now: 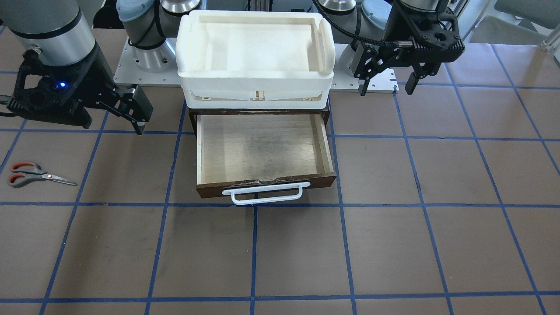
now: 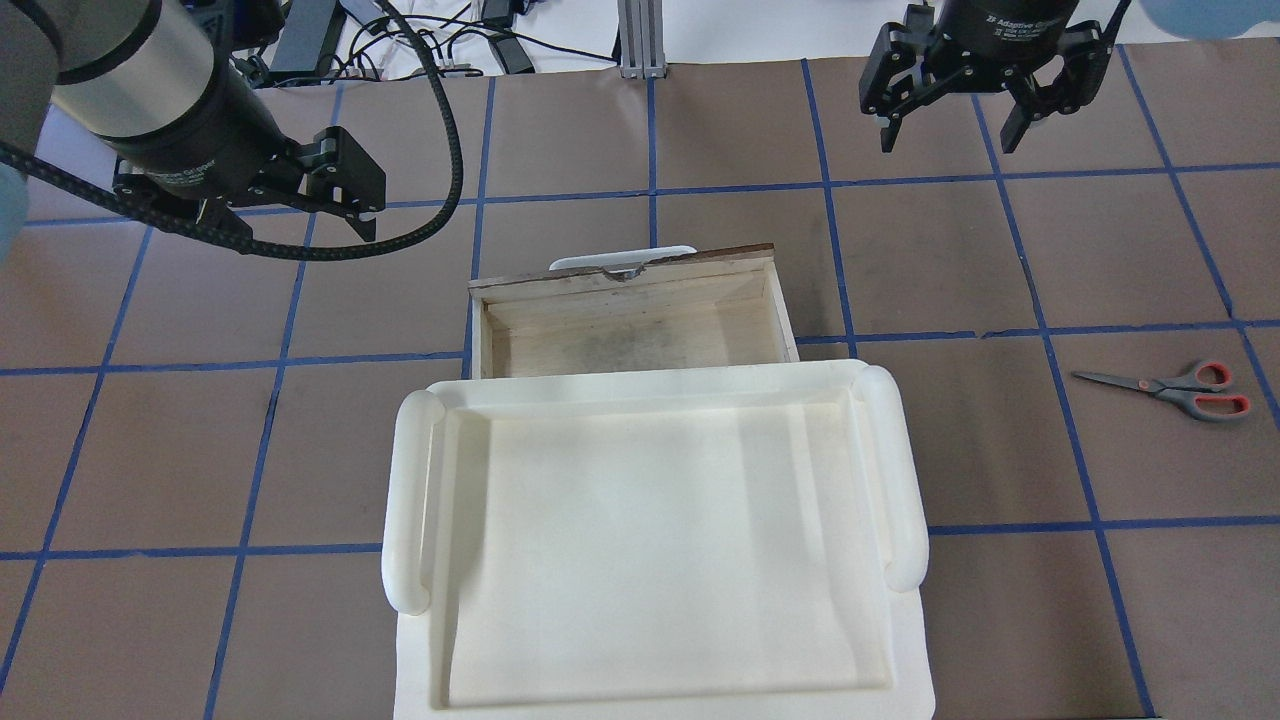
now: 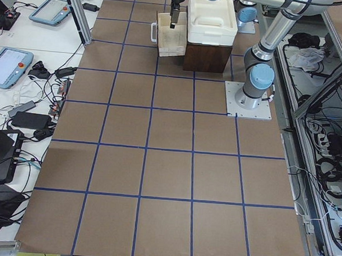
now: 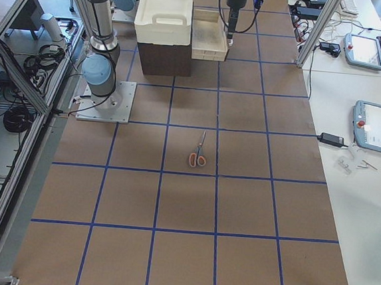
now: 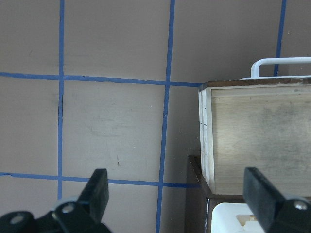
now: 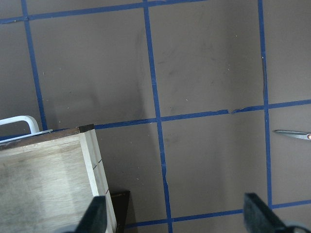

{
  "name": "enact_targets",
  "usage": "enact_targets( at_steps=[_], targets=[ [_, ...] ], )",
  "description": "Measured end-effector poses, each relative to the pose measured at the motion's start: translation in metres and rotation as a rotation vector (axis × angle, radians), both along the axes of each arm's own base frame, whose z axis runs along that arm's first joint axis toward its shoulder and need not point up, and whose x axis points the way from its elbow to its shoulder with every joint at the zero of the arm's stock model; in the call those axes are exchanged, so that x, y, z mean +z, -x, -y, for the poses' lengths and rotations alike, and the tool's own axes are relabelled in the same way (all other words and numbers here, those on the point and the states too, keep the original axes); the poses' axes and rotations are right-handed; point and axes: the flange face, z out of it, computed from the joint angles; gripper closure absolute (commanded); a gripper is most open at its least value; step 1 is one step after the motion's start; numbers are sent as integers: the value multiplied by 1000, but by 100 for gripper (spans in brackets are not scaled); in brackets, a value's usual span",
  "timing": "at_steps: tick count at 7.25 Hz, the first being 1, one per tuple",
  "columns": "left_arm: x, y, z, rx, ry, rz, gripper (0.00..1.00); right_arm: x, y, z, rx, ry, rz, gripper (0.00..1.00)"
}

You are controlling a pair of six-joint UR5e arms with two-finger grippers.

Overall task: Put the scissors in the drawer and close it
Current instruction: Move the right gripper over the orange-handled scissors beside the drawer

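Observation:
The scissors (image 1: 39, 175) lie flat on the table on my right side, handles away from the drawer; they also show in the overhead view (image 2: 1170, 385) and the exterior right view (image 4: 198, 153), and their blade tip shows in the right wrist view (image 6: 294, 134). The drawer (image 1: 262, 148) is pulled open and empty, its white handle (image 1: 267, 194) facing away from me. It also shows in the overhead view (image 2: 630, 335). My right gripper (image 1: 139, 122) (image 6: 177, 216) hangs open and empty between drawer and scissors. My left gripper (image 1: 387, 87) (image 5: 177, 194) hangs open and empty on the drawer's other side.
A white plastic tray (image 1: 256, 78) sits on top of the dark cabinet (image 3: 207, 57) that holds the drawer. The brown table has a blue tape grid. The arm bases stand behind the cabinet.

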Motion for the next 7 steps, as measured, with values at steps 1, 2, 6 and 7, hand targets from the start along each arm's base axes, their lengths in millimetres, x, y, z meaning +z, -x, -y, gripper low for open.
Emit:
enact_targets(
  at_steps=[1, 2, 6, 7],
  targets=[
    [0, 0, 0, 0, 0, 0, 0, 0, 0, -1, 3, -6, 4, 0],
    [0, 0, 0, 0, 0, 0, 0, 1, -1, -5, 9, -10, 6, 0],
    [0, 0, 0, 0, 0, 0, 0, -20, 3, -36, 46, -61, 5, 0],
    [0, 0, -1, 0, 0, 0, 0, -26, 14, -37, 90, -69, 4, 0]
  ],
)
